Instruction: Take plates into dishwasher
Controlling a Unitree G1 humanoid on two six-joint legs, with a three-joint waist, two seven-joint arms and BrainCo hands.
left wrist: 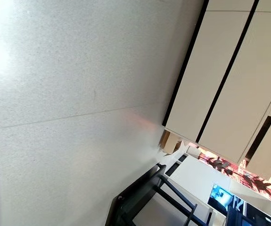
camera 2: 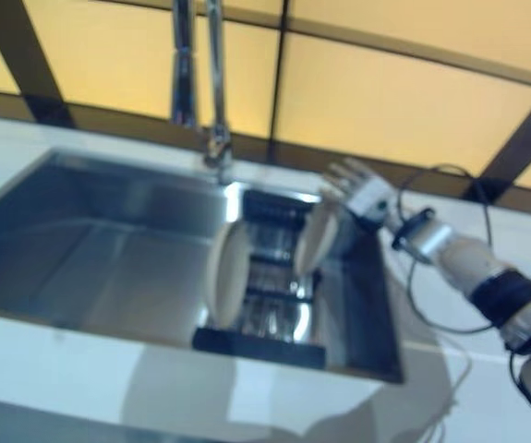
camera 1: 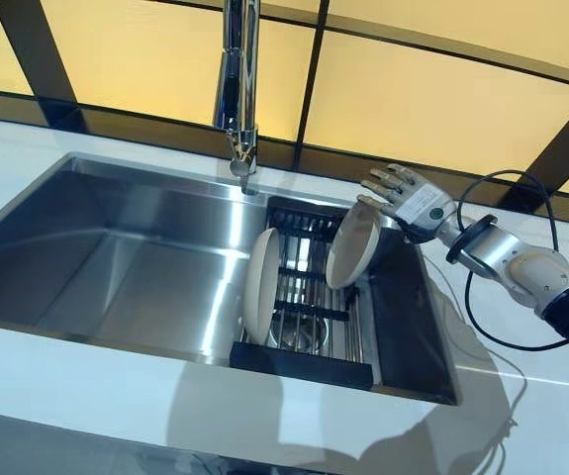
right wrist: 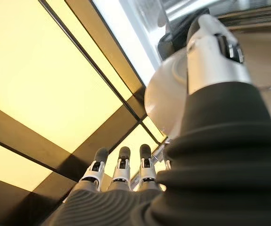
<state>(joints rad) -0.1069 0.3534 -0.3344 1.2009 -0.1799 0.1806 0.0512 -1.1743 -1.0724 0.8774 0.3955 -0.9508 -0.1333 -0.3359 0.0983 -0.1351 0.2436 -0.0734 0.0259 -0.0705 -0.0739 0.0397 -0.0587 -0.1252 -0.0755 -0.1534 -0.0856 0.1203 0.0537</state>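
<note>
step: racking plates | right hand (camera 1: 410, 201) is hovering, fingers spread, at rim of right plate (camera 1: 353, 244) leaning in rack (camera 1: 304, 361) inside sink (camera 1: 116, 257); left plate (camera 1: 261, 282) standing upright | left hand unseen | next: likely steadying the leaning plate upright

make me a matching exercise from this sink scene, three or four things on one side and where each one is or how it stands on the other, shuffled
Things:
1. chrome tap
2. cream round plate nearer the robot's left
3. cream round plate nearer the robot's right
4. right robot hand

Places or states:
A. leaning on the black rack's far right corner
B. fingers straight, at the upper rim of a plate
C. on edge at the rack's left side, beside the open steel basin
D. rising from the white counter behind the sink

Pairs: 1-D, 2-C, 3-A, 4-B
</note>
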